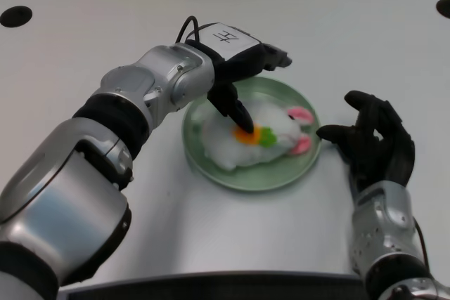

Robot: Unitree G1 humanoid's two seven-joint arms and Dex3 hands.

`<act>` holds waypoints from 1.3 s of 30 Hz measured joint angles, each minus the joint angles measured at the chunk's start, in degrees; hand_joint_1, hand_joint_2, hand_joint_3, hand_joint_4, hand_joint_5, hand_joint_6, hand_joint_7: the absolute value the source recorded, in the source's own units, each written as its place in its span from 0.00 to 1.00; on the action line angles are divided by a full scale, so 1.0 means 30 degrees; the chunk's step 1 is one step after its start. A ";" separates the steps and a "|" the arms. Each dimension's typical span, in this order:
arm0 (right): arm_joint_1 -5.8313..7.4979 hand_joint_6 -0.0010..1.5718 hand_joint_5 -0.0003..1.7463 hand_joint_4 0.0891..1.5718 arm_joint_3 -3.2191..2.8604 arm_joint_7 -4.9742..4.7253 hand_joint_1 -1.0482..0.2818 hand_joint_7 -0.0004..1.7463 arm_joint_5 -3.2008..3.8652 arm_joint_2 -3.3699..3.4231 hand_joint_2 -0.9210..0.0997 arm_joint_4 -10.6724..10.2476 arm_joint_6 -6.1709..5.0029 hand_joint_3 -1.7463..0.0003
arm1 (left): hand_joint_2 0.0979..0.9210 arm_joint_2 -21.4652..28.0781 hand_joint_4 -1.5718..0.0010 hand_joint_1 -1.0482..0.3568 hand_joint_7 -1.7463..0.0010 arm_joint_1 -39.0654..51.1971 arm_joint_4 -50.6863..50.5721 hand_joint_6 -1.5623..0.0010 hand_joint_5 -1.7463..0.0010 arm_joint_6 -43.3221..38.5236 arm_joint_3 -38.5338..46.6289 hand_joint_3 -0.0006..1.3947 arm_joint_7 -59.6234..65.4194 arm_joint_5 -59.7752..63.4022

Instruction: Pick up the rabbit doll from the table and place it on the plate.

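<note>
A white plush rabbit doll [261, 137] lies on a round green plate [218, 173], the left hand [238, 61] above, one finger touching it.

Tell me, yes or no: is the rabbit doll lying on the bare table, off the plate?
No. The rabbit doll lies inside the green plate, with the left hand over it, a finger reaching down to its orange part.
</note>
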 measured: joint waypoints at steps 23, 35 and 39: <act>-0.0154 0.41 0.80 0.51 -0.0101 0.0098 0.49 0.70 0.0088 -0.0152 0.00 0.0041 0.0398 0.76 | 1.00 0.4437 1.00 0.15 0.94 0.2647 -0.3805 0.89 0.61 -0.1057 0.4708 0.26 -0.1430 -0.4718; -0.0168 0.40 0.79 0.49 -0.0086 0.0067 0.49 0.69 0.0093 -0.0193 0.00 0.0060 0.0403 0.74 | 1.00 0.3483 0.94 0.23 0.87 0.7225 -0.5815 0.81 0.34 -0.1567 1.0501 0.37 -0.2123 -1.2327; -0.0169 0.39 0.80 0.49 -0.0046 -0.0117 0.49 0.69 0.0081 -0.0213 0.00 0.0019 0.0484 0.74 | 1.00 0.2423 0.91 0.28 0.85 0.9137 -0.7584 0.80 0.32 -0.0900 1.2243 0.41 -0.2284 -1.4763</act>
